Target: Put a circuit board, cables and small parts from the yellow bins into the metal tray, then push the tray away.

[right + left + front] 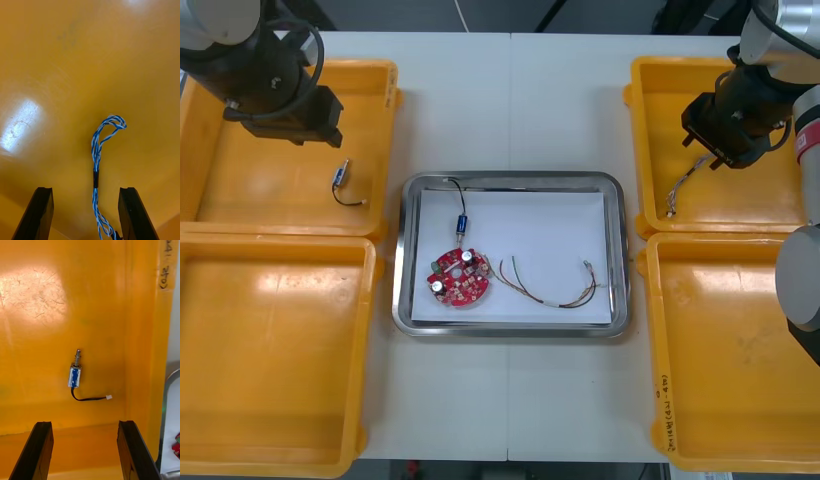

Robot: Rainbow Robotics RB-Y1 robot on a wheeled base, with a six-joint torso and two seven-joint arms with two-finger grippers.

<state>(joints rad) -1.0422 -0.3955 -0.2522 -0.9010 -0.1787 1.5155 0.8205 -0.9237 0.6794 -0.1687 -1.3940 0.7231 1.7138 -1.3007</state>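
The metal tray [616,250], white inside, holds a round red circuit board [460,280], a black cable with a small blue part [461,218] and a red and yellow cable [552,287]. My right gripper [712,148] hangs open over the far right yellow bin [750,205]. A twisted blue and white cable [96,161] lies on the bin floor and runs between the open fingers [35,213]. My left gripper [82,450] is open above the far left bin [240,190], just short of a small metal part [75,375] with a short black lead.
The near left bin [270,350] and near right bin [740,360] flank the tray. A strip of bare table [510,100] lies beyond the tray's far rim. In the left wrist view the bin wall [150,352] stands between the small part and the tray.
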